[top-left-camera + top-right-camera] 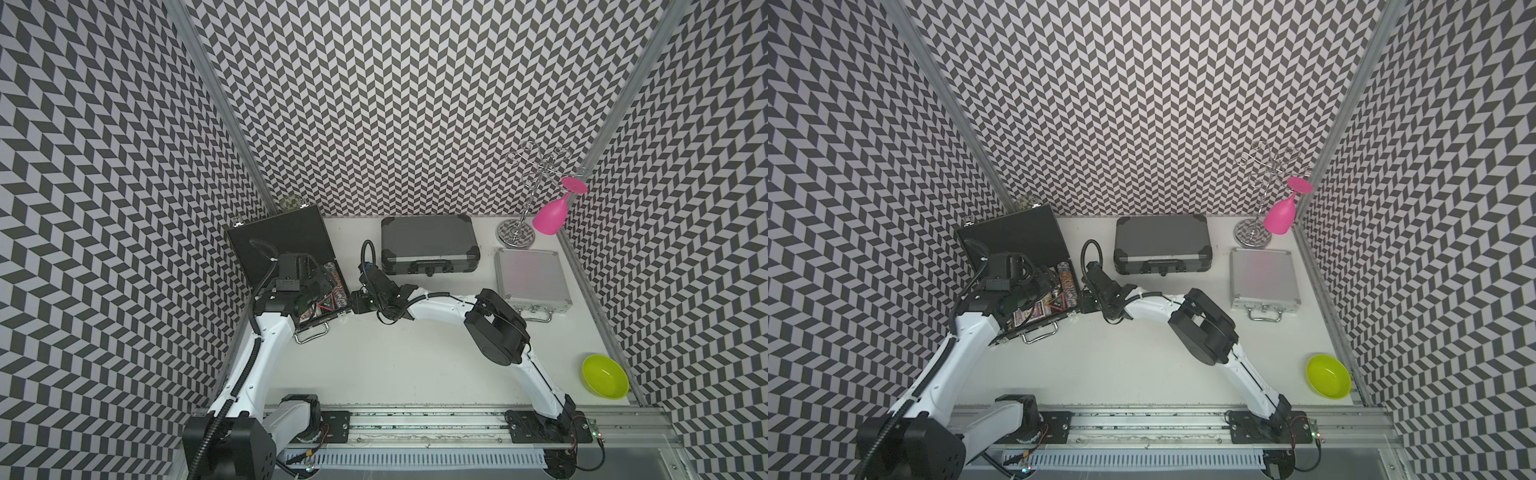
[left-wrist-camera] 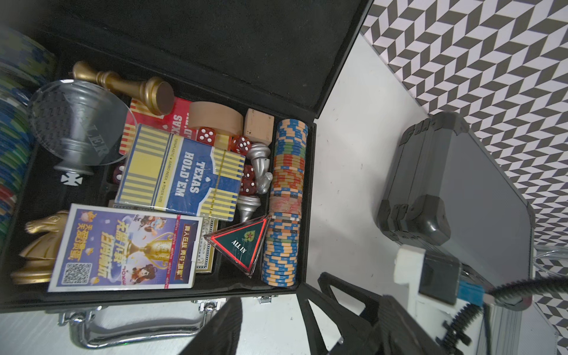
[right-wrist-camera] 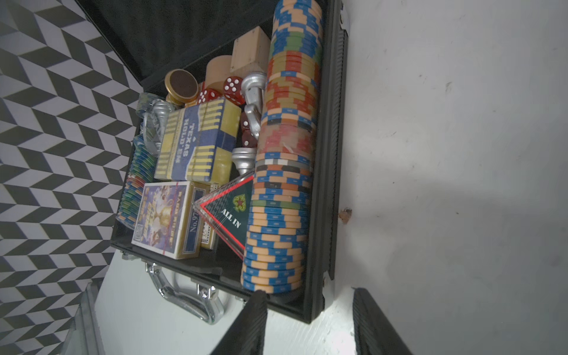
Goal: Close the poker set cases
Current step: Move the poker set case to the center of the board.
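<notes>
Black case (image 1: 282, 232) far left, lid raised, left gripper (image 2: 276, 290) spread, empty, over its near edge, right gripper (image 3: 309, 292) part-spread astride its right wall, gripping nothing, grey case (image 1: 428, 243), silver case (image 1: 530, 276) closed

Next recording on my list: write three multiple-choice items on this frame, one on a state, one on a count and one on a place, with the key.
1. The black case is:
A) latched shut
B) standing open
C) upside down

2. How many cases are shut?
A) none
B) one
C) two

3. The lime bowl stands:
A) on the bare table, apart from all the cases
B) inside the black case
C) on top of a shut case

Key:
1 B, since chips show inside it.
2 C, since the grey case and the silver case both lie closed.
3 A, since both top views show only tabletop around it.
</notes>
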